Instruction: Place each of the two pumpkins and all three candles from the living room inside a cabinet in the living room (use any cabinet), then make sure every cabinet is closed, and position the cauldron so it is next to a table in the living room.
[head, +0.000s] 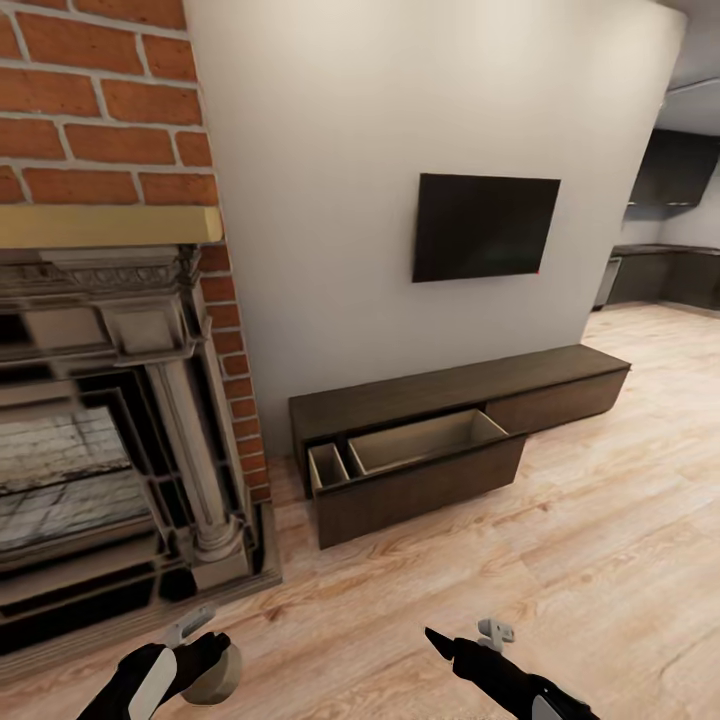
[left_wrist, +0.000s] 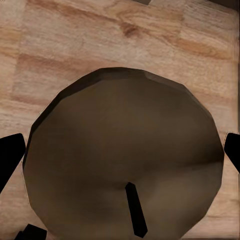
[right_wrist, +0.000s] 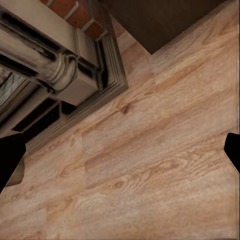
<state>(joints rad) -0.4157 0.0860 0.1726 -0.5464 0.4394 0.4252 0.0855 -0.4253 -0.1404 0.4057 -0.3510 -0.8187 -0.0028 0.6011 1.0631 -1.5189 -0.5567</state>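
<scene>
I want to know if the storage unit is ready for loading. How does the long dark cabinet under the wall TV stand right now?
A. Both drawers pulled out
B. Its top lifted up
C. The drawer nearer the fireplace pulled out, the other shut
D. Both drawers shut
C: the cabinet has its fireplace-side drawer pulled out, showing a pale wood inside, while the other front sits flush.

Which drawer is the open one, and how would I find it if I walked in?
Find the black TV on the pale wall; under it a long, low dark-brown cabinet sits on the wood floor. The open drawer is its half nearer the brick fireplace. It sticks out showing a pale wood inside, while the other drawer is flush shut.
</scene>
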